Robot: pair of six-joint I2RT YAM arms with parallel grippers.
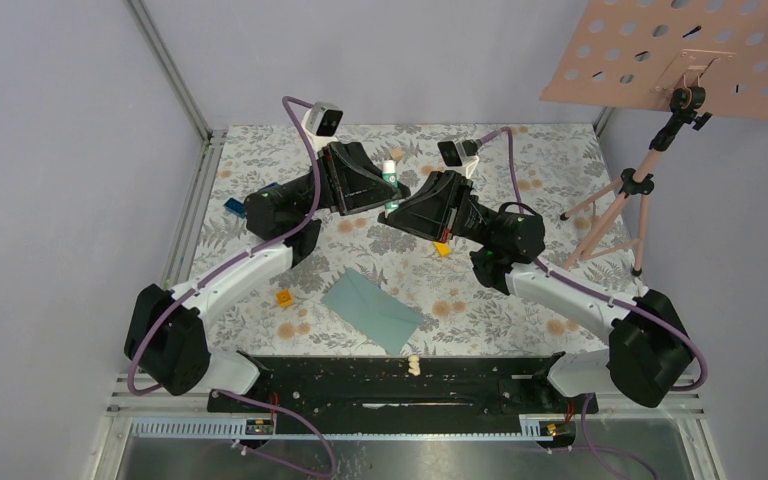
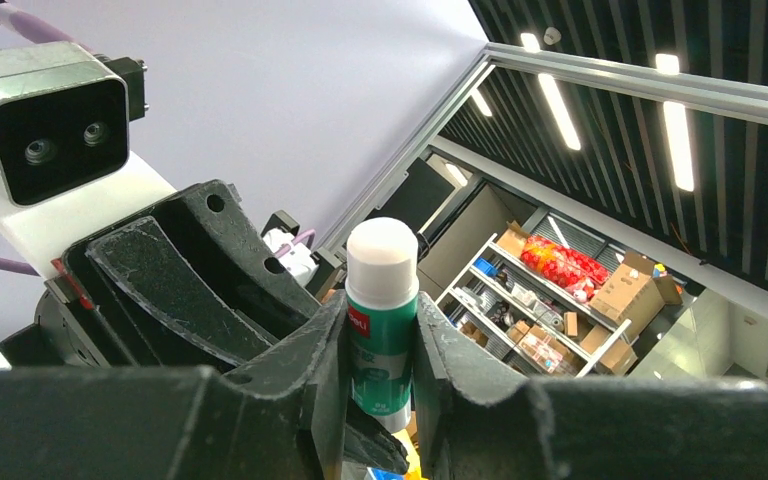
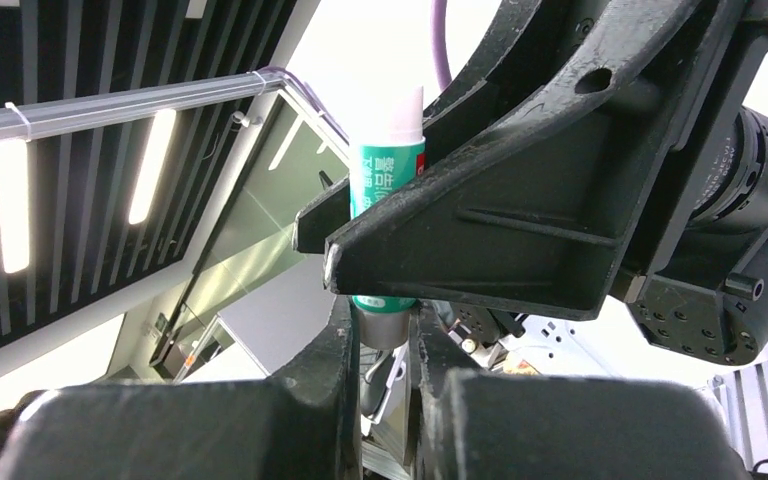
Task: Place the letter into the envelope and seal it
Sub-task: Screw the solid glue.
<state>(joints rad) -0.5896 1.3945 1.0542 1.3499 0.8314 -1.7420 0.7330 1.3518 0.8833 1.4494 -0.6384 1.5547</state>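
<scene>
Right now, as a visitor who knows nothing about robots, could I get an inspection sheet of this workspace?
Surface: floral cloth covers the table.
Job's things: teal envelope lies flat near the arms' bases; whether it is sealed cannot be told. Letter: nothing seen. Glue stick is held between both arms.
Clutter: orange block left of the envelope; second orange block below the right arm; blue block; small white piece on the base rail.
Grippers: left gripper jaws clamp the glue stick's body; right gripper jaws close on its lower end.
Cables: purple cables run along each arm.
Surroundings: pink perforated board on a tripod; plain grey walls.
</scene>
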